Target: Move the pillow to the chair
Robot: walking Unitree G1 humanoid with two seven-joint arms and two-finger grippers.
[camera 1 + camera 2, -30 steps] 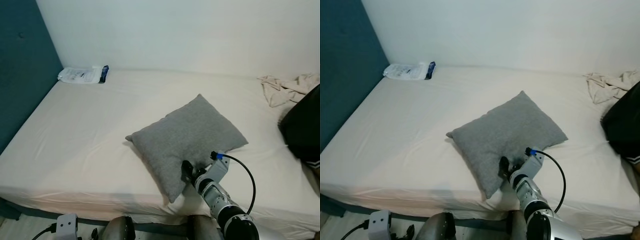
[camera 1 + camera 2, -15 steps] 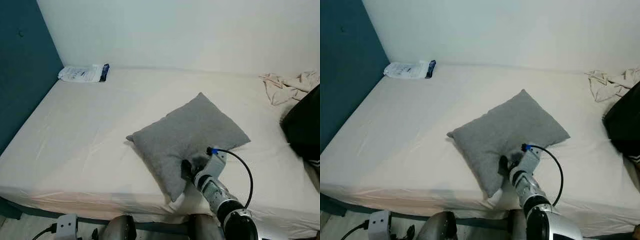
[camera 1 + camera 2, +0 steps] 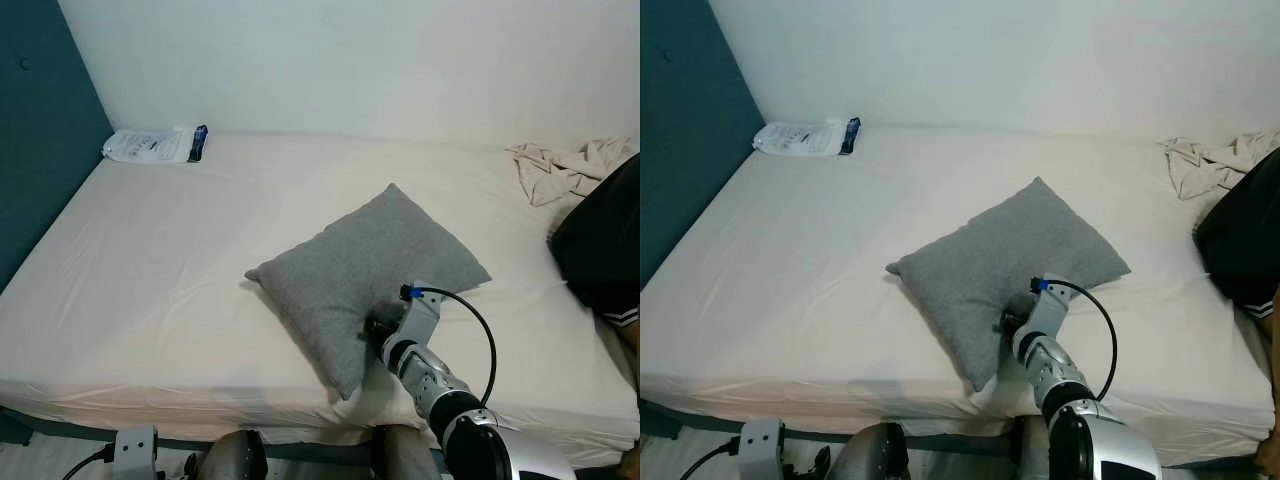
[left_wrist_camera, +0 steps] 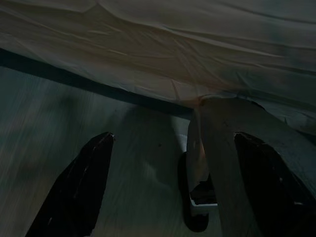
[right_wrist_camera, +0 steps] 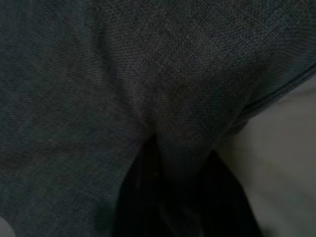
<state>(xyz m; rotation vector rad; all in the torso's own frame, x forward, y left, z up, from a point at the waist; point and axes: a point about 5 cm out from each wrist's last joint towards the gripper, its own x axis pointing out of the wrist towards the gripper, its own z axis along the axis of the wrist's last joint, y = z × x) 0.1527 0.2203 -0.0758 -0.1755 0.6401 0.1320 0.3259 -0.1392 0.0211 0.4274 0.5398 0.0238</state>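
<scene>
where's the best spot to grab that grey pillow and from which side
Probably the near edge by the corner closest to the robot, coming in from the front of the bed. The grey pillow lies flat and turned diamond-wise, so that soft edge can be pinched. The right gripper is already pressed into it there.

Evenly and softly lit in both eye views, bright without glare on the cream sheeted bed [image 3: 200, 250] and the plain white wall [image 3: 350, 60]. Faint shadow beneath the square grey fabric pillow [image 3: 365, 275] along its near edge, and darker shade under the bed's near edge. Sharp at centre, slightly soft toward the corners, with mild bowing of the bed's far edge. Very dim and murky in the left wrist view, with the two long black fingers [image 4: 79, 192] smeared at their outlines. Dark also in the right wrist view, with grey weave crisp up close and the black fingers [image 5: 143, 197] out of focus.
</scene>
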